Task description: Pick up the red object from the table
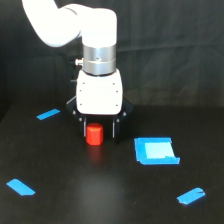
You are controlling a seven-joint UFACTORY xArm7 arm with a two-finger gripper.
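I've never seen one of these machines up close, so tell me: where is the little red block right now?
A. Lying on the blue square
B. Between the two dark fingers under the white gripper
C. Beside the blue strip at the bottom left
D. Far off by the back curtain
B: the red object sits between the gripper's two dark fingers, well clear of the blue square on the exterior view's right.
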